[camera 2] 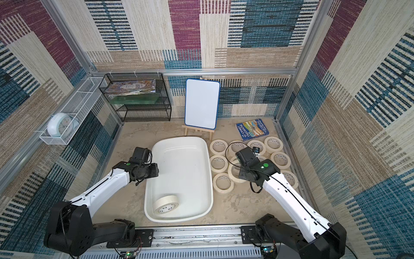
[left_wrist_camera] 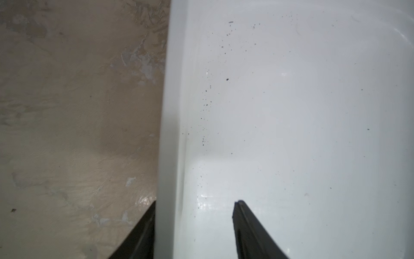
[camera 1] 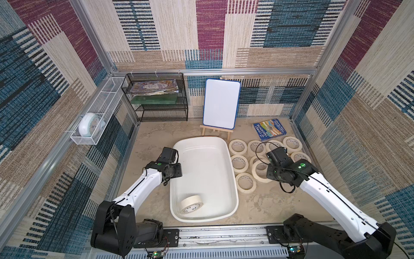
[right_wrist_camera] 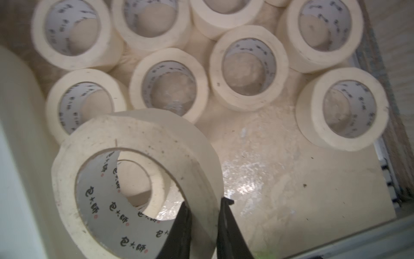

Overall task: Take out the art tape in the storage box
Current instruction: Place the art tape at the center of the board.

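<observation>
The white storage box [camera 1: 208,161] [camera 2: 183,161] lies mid-table. One cream art tape roll [camera 1: 191,204] [camera 2: 166,204] leans inside its near corner. Several more rolls [camera 1: 238,146] [right_wrist_camera: 169,85] lie flat on the table to the box's right. My right gripper [right_wrist_camera: 205,206] is shut on the wall of a tilted roll [right_wrist_camera: 139,139] [camera 1: 257,172], one finger inside the core and one outside, just above those rolls. My left gripper [left_wrist_camera: 196,201] is open and straddles the box's left rim [left_wrist_camera: 165,157]: one finger is outside, and the other is inside, clear of the wall.
A whiteboard on a wooden easel [camera 1: 221,103] stands behind the box. A blue book [camera 1: 270,129] lies at the back right. A black mesh shelf [camera 1: 156,98] sits at the back left. On the left wall, a white wire basket [camera 1: 96,112] holds a clock.
</observation>
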Motion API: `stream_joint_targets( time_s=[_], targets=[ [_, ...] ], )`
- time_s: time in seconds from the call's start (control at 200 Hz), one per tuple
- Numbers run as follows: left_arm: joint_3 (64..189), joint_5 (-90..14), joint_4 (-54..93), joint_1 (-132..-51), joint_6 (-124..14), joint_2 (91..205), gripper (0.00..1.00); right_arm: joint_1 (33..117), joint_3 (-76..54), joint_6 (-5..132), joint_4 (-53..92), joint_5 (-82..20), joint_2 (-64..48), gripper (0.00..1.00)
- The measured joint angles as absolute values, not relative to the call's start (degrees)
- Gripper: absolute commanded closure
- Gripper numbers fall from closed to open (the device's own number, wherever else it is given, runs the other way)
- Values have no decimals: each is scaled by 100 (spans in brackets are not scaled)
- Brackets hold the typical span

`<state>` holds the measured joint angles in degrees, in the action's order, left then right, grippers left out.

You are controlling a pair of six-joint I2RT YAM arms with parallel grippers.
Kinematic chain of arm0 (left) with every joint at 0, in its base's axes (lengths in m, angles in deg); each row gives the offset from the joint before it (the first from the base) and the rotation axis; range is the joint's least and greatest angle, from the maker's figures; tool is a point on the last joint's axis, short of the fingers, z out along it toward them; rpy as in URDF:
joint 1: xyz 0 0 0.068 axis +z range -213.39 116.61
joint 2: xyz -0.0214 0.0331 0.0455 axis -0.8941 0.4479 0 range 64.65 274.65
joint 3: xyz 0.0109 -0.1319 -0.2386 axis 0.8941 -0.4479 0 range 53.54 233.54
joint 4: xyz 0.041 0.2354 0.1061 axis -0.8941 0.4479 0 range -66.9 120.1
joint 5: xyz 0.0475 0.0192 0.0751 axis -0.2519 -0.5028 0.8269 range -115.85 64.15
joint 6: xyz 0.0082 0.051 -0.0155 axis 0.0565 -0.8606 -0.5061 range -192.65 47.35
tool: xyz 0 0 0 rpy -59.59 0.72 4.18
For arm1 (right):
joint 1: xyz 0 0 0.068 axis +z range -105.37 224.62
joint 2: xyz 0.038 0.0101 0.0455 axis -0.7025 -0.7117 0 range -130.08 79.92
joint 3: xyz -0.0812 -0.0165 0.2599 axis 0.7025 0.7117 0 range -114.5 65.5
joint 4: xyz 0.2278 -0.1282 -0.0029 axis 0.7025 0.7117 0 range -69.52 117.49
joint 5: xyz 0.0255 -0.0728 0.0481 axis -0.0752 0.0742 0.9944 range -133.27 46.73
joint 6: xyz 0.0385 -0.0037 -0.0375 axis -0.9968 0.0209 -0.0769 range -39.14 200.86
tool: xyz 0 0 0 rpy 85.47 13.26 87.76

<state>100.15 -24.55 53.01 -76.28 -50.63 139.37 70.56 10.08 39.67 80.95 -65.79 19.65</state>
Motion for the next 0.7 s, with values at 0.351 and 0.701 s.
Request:
stream_joint_targets(
  time_s=[0.351,0.701],
  targets=[
    [10058,-2643,5148,-7623,-5109,14042,46,6370,2073,3911,8438,-6074,1935,100],
    [10054,-2710,5127,-7623,-5129,14066,46,6232,2492,3854,7409,-5866,1395,100]
  ],
)
